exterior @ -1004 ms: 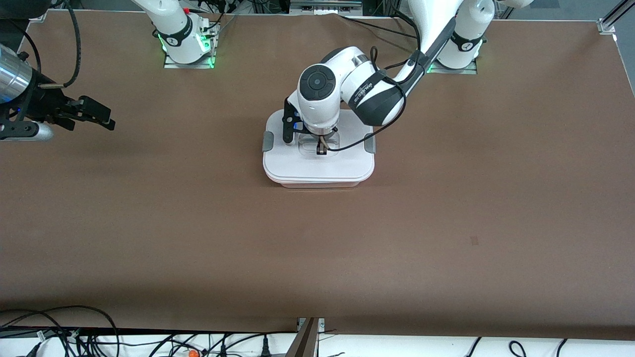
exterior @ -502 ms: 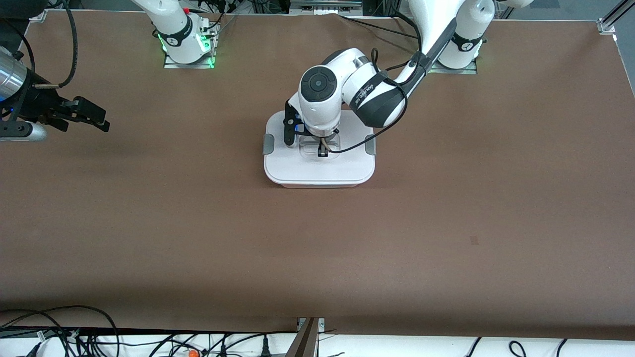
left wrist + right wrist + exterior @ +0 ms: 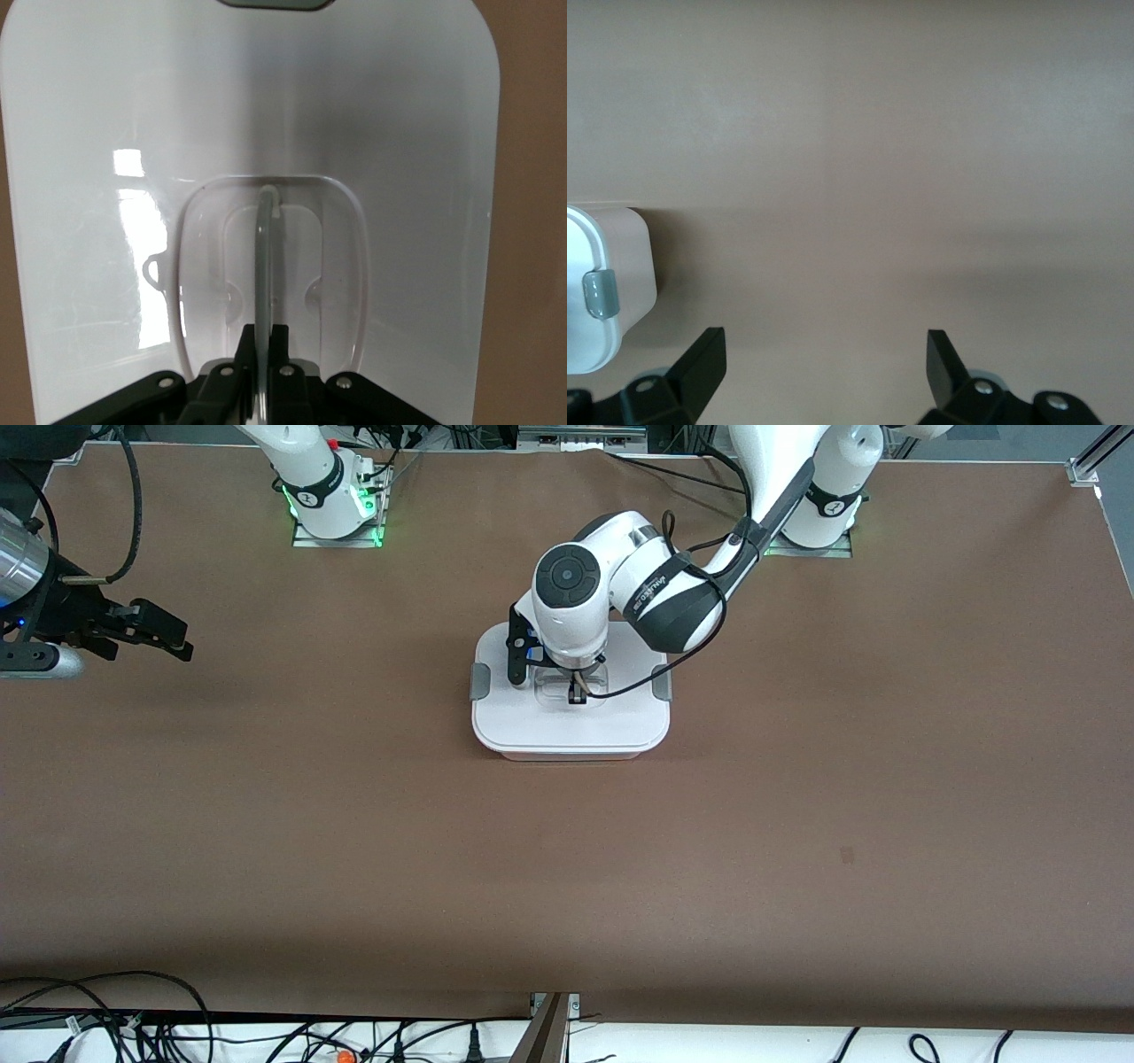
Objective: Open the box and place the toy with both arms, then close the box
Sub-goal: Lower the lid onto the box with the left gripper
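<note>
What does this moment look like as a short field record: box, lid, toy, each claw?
box: the box stands mid-table, lid on
handle: clear handle stands upright in the lid's recess
toy: not visible
left claw: the left claw is shut on the handle
right claw: the right claw is open over bare table at the right arm's end, waiting

Left hand [image 3: 575, 695] pinched shut, low; right hand [image 3: 168, 638] spread, aloft.

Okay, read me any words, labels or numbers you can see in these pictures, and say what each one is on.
White lettering on the black band of the left arm: too small and tilted to read.
Round marks on the black bands at both arm bases: unreadable.
Box lid and table: no text visible.
</note>
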Available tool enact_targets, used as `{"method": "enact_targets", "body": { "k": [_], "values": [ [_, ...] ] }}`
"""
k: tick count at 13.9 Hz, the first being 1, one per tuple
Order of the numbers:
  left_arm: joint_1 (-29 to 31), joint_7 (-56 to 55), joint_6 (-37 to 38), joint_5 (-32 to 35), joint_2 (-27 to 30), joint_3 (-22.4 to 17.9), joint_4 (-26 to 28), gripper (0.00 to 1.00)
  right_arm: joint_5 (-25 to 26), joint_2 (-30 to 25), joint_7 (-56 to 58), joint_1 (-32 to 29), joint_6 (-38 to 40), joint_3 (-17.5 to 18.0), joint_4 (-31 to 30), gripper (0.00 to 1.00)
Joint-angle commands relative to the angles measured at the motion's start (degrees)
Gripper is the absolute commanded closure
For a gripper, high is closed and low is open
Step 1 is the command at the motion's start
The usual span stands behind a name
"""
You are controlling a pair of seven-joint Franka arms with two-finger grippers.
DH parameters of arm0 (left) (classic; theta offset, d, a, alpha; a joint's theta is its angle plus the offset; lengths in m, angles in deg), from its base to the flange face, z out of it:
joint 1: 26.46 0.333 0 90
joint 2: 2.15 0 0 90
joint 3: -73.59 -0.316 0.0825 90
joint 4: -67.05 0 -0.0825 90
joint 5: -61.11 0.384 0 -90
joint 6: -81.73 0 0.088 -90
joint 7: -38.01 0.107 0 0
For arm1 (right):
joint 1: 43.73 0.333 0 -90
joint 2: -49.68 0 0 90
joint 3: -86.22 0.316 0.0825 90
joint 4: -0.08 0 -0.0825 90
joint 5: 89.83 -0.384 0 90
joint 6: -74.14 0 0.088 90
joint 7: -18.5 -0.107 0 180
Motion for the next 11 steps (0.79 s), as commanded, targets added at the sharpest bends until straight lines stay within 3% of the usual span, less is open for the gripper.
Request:
{"method": "enact_targets", "body": {
  "k": [1,7,11],
  "values": [
    [0.7,-0.7,1.7,2.2,0.3,-0.4,-1.6,0.00,0.9,0.5,-0.8,0.0,0.6,0.5,1.3,0.00],
    [8.4,-0.7,2.1,1.5,3.9,-0.4,-1.9,0.00,1.0,0.4,-0.8,0.0,1.2,0.5,1.2,0.00],
    [18.2,0.2,2.2,1.5,4.1,-0.1,-4.2,0.00,0.9,0.4,-0.8,0.0,1.2,0.5,1.2,0.00]
  ]
}}
